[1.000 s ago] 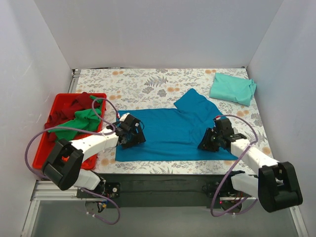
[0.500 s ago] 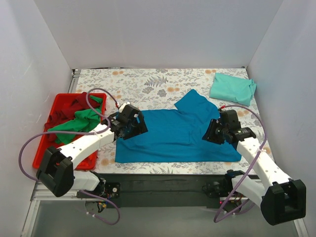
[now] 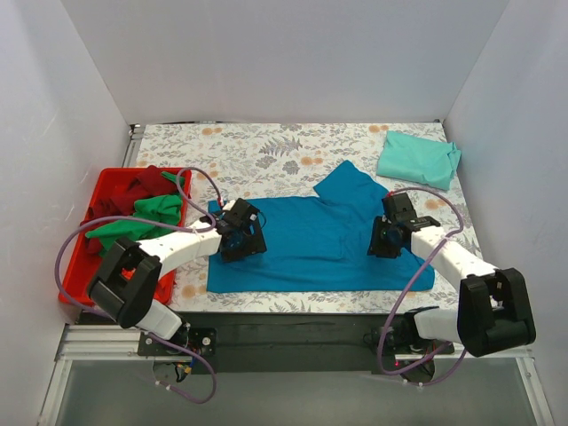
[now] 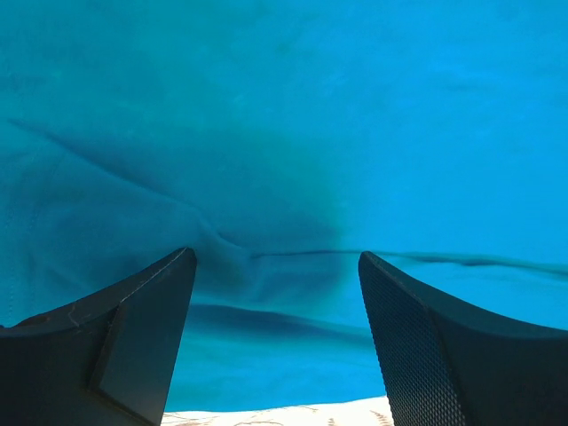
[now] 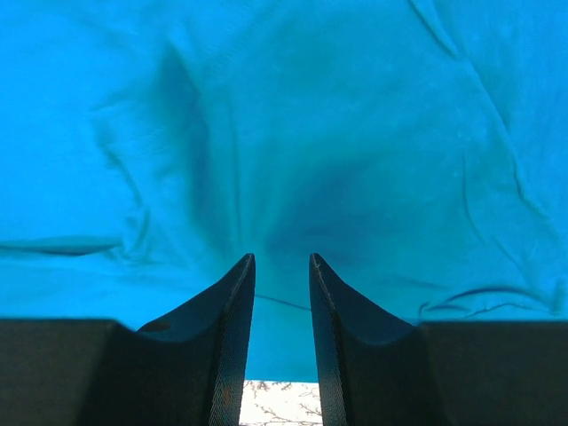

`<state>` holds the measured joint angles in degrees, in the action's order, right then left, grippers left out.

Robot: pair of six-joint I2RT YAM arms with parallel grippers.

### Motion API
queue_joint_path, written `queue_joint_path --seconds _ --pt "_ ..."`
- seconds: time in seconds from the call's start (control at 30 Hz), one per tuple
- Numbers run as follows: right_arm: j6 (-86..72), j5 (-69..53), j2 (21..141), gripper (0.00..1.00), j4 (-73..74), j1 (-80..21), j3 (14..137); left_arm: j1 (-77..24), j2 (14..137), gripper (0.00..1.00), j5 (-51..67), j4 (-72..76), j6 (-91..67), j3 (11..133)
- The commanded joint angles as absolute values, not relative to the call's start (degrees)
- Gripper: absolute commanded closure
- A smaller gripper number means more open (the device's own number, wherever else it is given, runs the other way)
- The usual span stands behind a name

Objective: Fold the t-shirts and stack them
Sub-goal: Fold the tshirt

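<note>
A deep blue t-shirt (image 3: pixel 311 240) lies spread flat in the middle of the table, one sleeve (image 3: pixel 351 186) pointing to the back right. My left gripper (image 3: pixel 244 241) is low over its left part, jaws wide open and empty, with blue cloth (image 4: pixel 284 160) below them. My right gripper (image 3: pixel 383 240) is low over its right part, its jaws a narrow gap apart with nothing between them, above wrinkled blue cloth (image 5: pixel 293 133). A pale mint green t-shirt (image 3: pixel 417 158) lies folded at the back right. A bright green t-shirt (image 3: pixel 146 220) and a dark red one (image 3: pixel 133 188) lie in the tray.
A red plastic tray (image 3: pixel 71 282) stands at the left edge of the table. White walls close in the left, back and right sides. The flowered tablecloth (image 3: pixel 257 151) shows behind the blue shirt, and a strip of it in front.
Both grippers are still over the blue shirt, the left one about where it was and the right one shifted a little. The shirt lies much as before.
</note>
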<state>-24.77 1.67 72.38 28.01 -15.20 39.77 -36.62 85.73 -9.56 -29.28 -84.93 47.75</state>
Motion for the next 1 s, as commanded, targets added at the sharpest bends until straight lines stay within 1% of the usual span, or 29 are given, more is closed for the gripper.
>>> queue_joint_path --seconds 0.0,0.3,0.43,0.53,0.73,0.97 --pt "-27.7 4.8 72.9 0.63 27.2 -15.5 36.7 -36.9 84.6 0.27 -9.2 -27.0 -85.0 45.7" --pt "-35.0 4.2 71.8 0.64 29.7 -15.5 30.2 -36.9 83.6 0.27 -8.4 -25.9 -84.6 41.6" --pt "-36.5 4.4 69.4 0.64 31.9 -15.5 27.5 -37.0 81.7 0.28 -7.3 -24.8 -85.2 38.8" --pt "-37.2 4.7 64.4 0.63 34.2 -15.5 26.3 -37.1 80.5 0.28 -6.8 -24.8 -85.6 37.1" --pt "-39.8 3.8 56.2 0.62 37.6 -15.5 26.1 -38.9 77.8 0.28 -6.0 -24.9 -86.4 34.5" --pt "-40.4 3.6 55.4 0.61 39.1 -15.5 26.8 -39.8 72.1 0.28 -6.0 -27.2 -88.7 32.8"
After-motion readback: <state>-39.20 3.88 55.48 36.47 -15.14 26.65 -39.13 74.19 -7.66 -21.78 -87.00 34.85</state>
